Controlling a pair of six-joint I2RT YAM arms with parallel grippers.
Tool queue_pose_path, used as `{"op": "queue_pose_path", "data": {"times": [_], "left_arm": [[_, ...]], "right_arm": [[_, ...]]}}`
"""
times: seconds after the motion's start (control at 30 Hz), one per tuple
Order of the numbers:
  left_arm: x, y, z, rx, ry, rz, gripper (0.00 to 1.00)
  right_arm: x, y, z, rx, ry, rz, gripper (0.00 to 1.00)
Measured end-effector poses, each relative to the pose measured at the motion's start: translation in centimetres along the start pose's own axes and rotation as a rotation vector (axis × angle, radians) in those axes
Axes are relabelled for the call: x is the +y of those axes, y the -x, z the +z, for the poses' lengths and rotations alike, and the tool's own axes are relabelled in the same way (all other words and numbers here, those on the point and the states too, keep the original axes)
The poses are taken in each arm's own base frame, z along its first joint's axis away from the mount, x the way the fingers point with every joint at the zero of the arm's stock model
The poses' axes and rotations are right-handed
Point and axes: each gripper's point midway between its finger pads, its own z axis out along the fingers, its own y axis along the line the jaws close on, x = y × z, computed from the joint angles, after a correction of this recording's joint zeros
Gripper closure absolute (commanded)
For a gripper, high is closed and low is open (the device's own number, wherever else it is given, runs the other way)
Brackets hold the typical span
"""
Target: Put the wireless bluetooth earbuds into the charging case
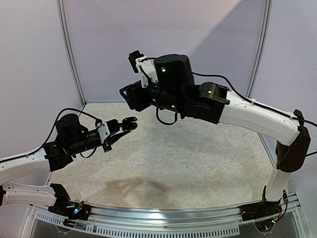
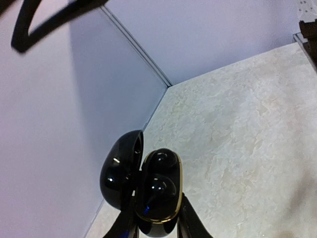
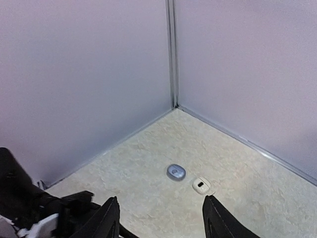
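Note:
My left gripper (image 2: 158,220) is shut on an open black charging case (image 2: 159,210) with a gold rim and holds it above the table. Its lid (image 2: 120,171) is swung open to the left. Two black earbuds (image 2: 159,188) sit in the case's wells, the second one (image 2: 162,159) beyond the first. In the top view the left gripper (image 1: 126,126) is at mid-left. My right gripper (image 3: 161,198) is open and empty, raised high (image 1: 130,96) and facing the far corner. The white and silvery-grey earbuds are not in view.
A closed silvery-grey pebble-shaped case (image 3: 176,172) and a white one (image 3: 201,185) lie on the table near the far corner. Walls enclose the table (image 1: 198,163) at the back and sides. The left arm's gripper shows at the right wrist view's lower left (image 3: 64,213).

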Motion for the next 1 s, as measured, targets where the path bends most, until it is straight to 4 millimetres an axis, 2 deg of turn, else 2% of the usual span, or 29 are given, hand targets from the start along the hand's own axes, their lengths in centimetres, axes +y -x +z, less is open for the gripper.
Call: {"op": "queue_pose_path", "data": {"times": [0.07,0.2,0.3,0.5,0.57,0.67,0.73,0.83,0.9,1.0], "left_arm": [[-0.1,0.1,0.0,-0.004,-0.005,0.048,1.0],[0.0,-0.1,0.0,0.006,0.002,0.085,1.0],[-0.9,-1.7,0.0,0.063,-0.024,0.081,1.0],[-1.7,-3.2,-0.1,0.125,-0.05,0.048,1.0],[-1.8,-3.3,-0.1,0.131,-0.052,0.017,1.0],[-1.9,-3.4,-0.3,0.142,-0.049,-0.071,1.0],[-2.1,-3.8,-0.4,0.159,-0.054,-0.14,1.0],[-2.7,-4.5,-0.5,0.195,-0.065,-0.245,1.0],[-3.1,-5.0,-0.6,0.221,-0.073,-0.297,1.0],[-3.7,-5.8,-0.5,0.281,-0.098,-0.372,1.0]], "right_arm": [[-0.6,-2.2,1.7,0.056,-0.04,0.017,0.43],[-1.3,-9.0,4.4,0.22,-0.098,0.026,0.43],[-1.6,-12.1,4.7,0.29,-0.126,0.046,0.43],[-2.7,-14.2,3.9,0.338,-0.181,0.073,0.41],[-3.9,-14.5,3.3,0.36,-0.213,0.088,0.4],[-7.3,-15.7,2.0,0.427,-0.279,0.155,0.39],[-10.9,-16.9,1.0,0.472,-0.349,0.219,0.38],[-17.0,-20.1,-1.5,0.547,-0.489,0.311,0.36],[-20.0,-22.5,-3.4,0.592,-0.568,0.352,0.34],[-22.4,-26.4,-6.8,0.669,-0.646,0.411,0.28]]}}
